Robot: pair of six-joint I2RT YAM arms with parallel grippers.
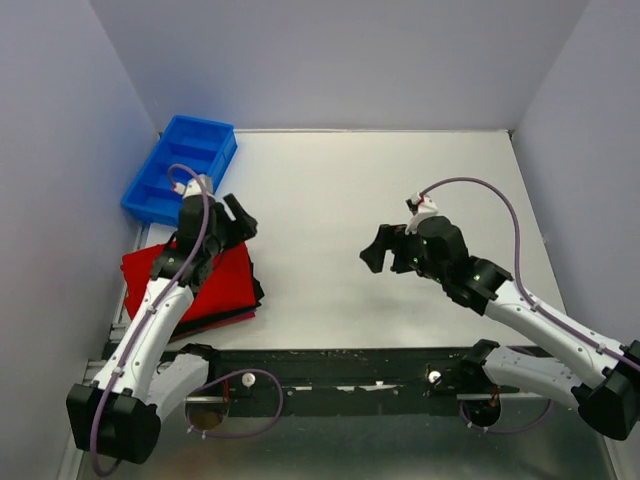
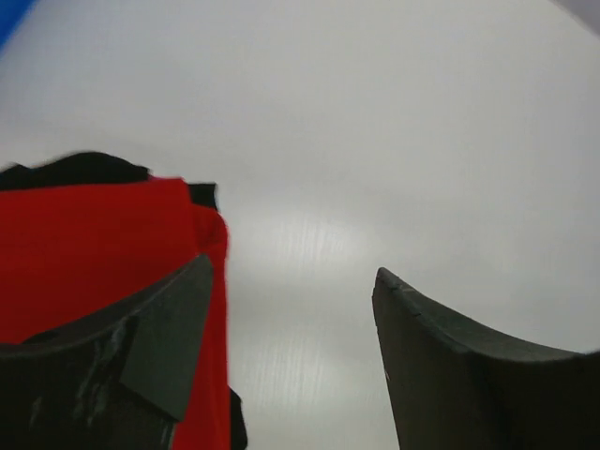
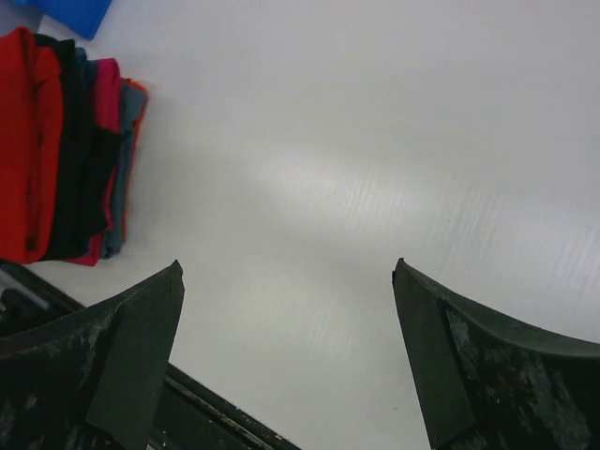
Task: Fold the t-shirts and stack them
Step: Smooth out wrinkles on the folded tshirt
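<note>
near left: folded stack of soft cloth t-shirts, bright red uppermost. black left gripper over its far edge, released, empty; black right gripper mid-table, released, empty.

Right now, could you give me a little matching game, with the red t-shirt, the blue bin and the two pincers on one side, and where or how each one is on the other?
1. red t-shirt
2. blue bin
3. left pincer
4. right pincer

A. far left corner of the table
B. open, over the table, away from the shirts
C. folded, on top of the stack
D. open, at the stack's edge

Pairs: 1-C, 2-A, 3-D, 4-B
</note>
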